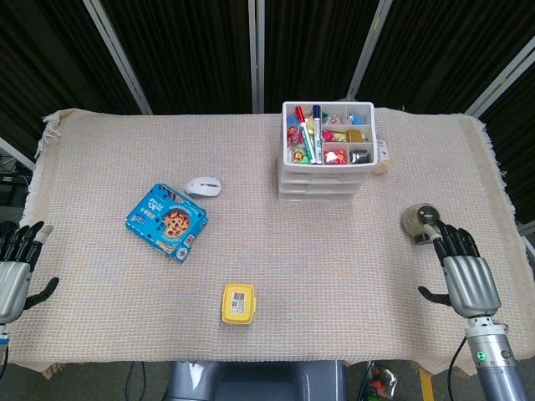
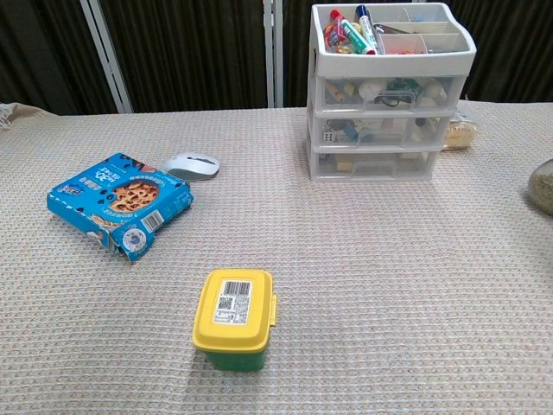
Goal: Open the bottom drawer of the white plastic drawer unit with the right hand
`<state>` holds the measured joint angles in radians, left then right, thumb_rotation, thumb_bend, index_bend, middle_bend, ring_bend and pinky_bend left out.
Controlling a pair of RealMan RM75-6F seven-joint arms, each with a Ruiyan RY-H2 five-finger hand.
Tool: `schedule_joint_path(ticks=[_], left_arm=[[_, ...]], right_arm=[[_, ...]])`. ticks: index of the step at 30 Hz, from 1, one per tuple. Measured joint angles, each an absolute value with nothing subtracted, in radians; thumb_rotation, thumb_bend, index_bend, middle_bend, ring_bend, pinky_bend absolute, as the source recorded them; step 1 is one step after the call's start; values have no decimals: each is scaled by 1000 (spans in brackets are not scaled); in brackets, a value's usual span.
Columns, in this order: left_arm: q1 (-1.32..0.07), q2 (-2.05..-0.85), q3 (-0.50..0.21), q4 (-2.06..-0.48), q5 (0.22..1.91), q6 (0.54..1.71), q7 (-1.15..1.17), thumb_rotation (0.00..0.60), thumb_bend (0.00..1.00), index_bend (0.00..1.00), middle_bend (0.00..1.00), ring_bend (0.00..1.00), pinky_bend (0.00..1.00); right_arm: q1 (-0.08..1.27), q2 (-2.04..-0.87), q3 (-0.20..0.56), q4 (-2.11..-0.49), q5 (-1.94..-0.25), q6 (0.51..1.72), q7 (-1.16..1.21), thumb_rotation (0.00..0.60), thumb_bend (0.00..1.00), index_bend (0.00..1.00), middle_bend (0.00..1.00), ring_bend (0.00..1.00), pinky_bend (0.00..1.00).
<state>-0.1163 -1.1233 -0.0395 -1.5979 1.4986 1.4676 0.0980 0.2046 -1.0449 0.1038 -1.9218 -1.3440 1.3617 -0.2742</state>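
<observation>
Tablecloth (image 1: 351, 267); hands (image 1: 468, 280) head-view only.

The white plastic drawer unit (image 2: 390, 91) stands at the back of the table (image 2: 363, 259), just right of centre, all three drawers closed; its open top tray holds markers (image 2: 346, 30). A white mouse (image 2: 190, 164) lies just behind a blue snack box (image 2: 119, 201). A yellow-lidded container (image 2: 234, 318) sits near the front edge.
</observation>
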Motion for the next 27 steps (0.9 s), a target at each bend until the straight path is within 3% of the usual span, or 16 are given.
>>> schedule_joint_path(ticks=[15, 17, 19, 21, 24, 27], left_arm=[[-116, -1122, -39, -1600, 1499, 1469, 101, 600, 320, 0, 0, 0, 0], [-115, -1122, -38, -1600, 1500, 1470, 100, 600, 320, 0, 0, 0, 0], [-115, -1123, -38, -1599, 1501, 1470, 99, 600, 320, 0, 0, 0, 0], [-115, -1123, -38, -1598, 1501, 1470, 98, 600, 321, 0, 0, 0, 0], [-115, -1122, -38, -1598, 1501, 1470, 97, 600, 321, 0, 0, 0, 0], [-116, -1122, -38, -1599, 1500, 1469, 98, 600, 321, 0, 0, 0, 0]], right_arm=[[204, -1039, 104, -1927, -1337, 1358, -263, 600, 21, 89, 8, 5, 0], [204, -1040, 103, -1927, -1339, 1357, -263, 600, 30, 110, 129, 128, 78], [204, -1043, 104, -1925, -1344, 1362, -263, 600, 49, 141, 406, 436, 352], [202, -1050, 109, -1922, -1347, 1376, -264, 600, 61, 148, 575, 622, 545], [201, -1064, 116, -1925, -1343, 1388, -251, 600, 96, 151, 735, 769, 675], [207, -1064, 126, -1945, -1314, 1369, -223, 600, 199, 155, 823, 845, 734]])
